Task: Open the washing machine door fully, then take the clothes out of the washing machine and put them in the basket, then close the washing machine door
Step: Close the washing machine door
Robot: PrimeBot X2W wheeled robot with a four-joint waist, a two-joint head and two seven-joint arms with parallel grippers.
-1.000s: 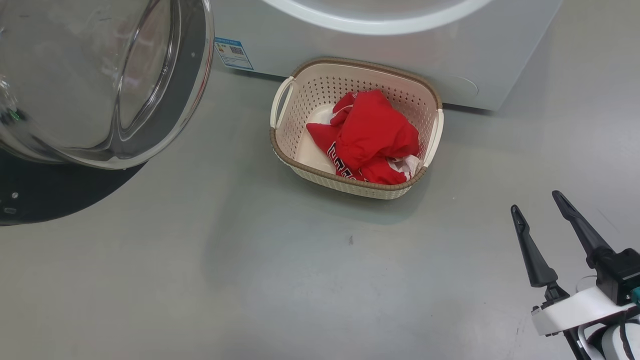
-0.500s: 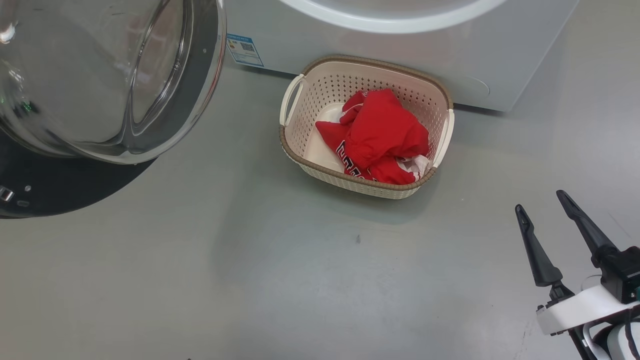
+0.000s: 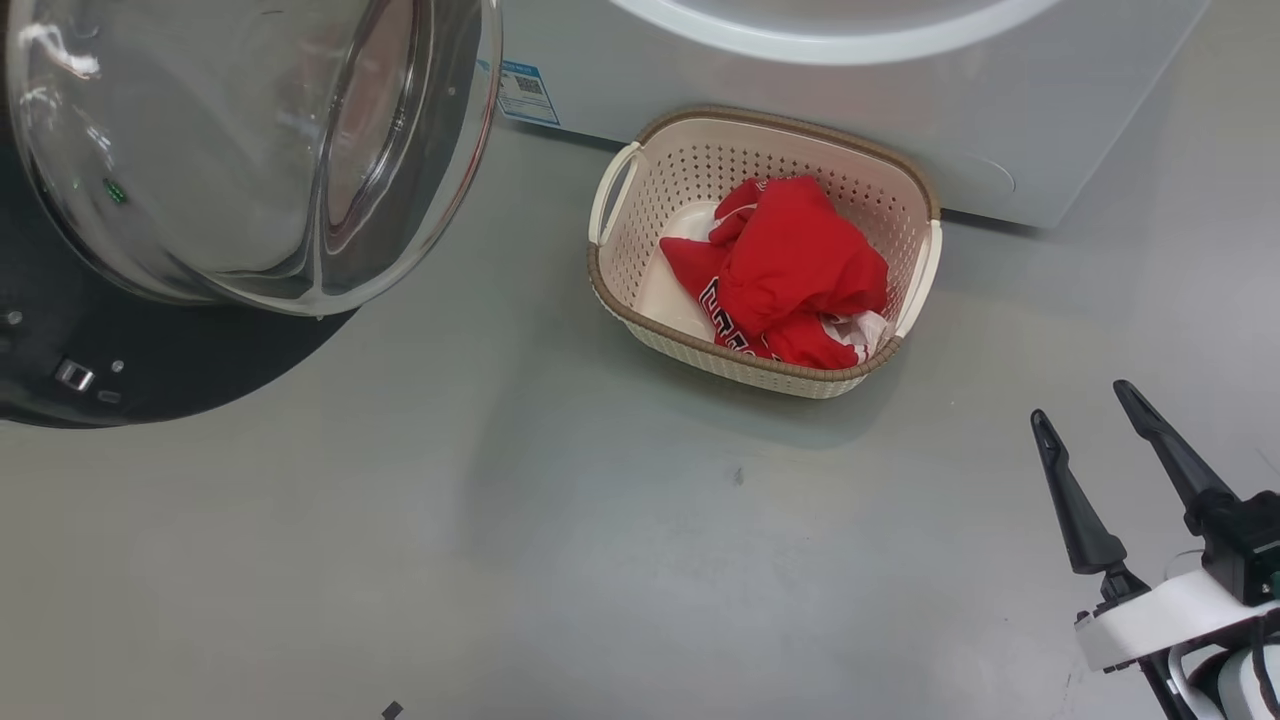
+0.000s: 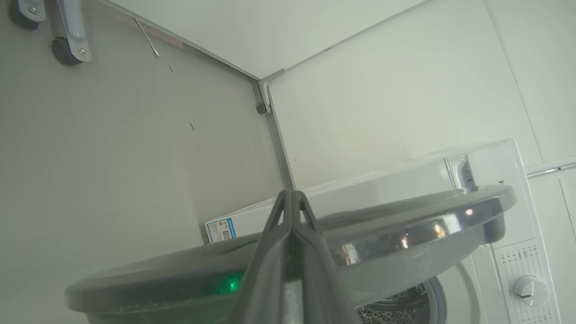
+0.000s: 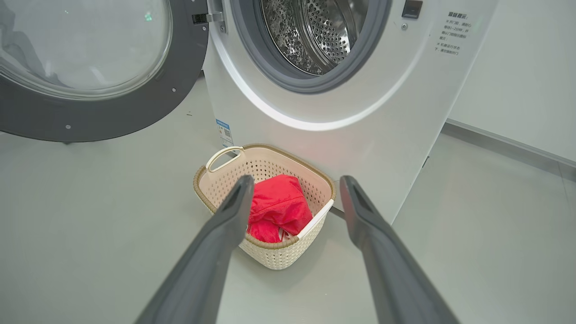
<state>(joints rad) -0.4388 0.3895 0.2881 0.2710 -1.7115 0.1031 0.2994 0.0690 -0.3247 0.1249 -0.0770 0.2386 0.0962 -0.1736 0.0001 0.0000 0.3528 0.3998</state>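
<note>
**Washing machine door [image 3: 300, 200] hangs open at left; red clothes [image 3: 800, 250] lie in the basket [image 3: 640, 200]**

At far left, the washing machine door is swung wide. It is a large round door with a wide glossy black frame around a bulging bowl of clear glass that catches bright reflections. In the left wrist view the left claw [image 4: 292, 194] shows its two long dark fingers pressed together at the tips, with the door's shiny grey edge just behind them. Whether they touch it cannot be told.

Right of the door, a small blue sticker [image 3: 527, 92] sits low on the smooth white front of the washing machine [image 3: 800, 90]. In the right wrist view a grey rubbery gasket [image 5: 270, 67] rings its perforated steel drum [image 5: 324, 31].

The basket stands on the smooth grey floor [image 3: 500, 550], close against the machine's front. It is small, cream plastic and rectangular with rounded corners, and it has perforated walls, a brown woven rim and white loop handles. The clothes are inside it, a crumpled bright red bundle with dark lettering edged in white.

At lower right, the right claw [image 3: 1079, 400] hovers above the floor, well apart from the basket, its tapered dark fingers spread apart and holding nothing.
</note>
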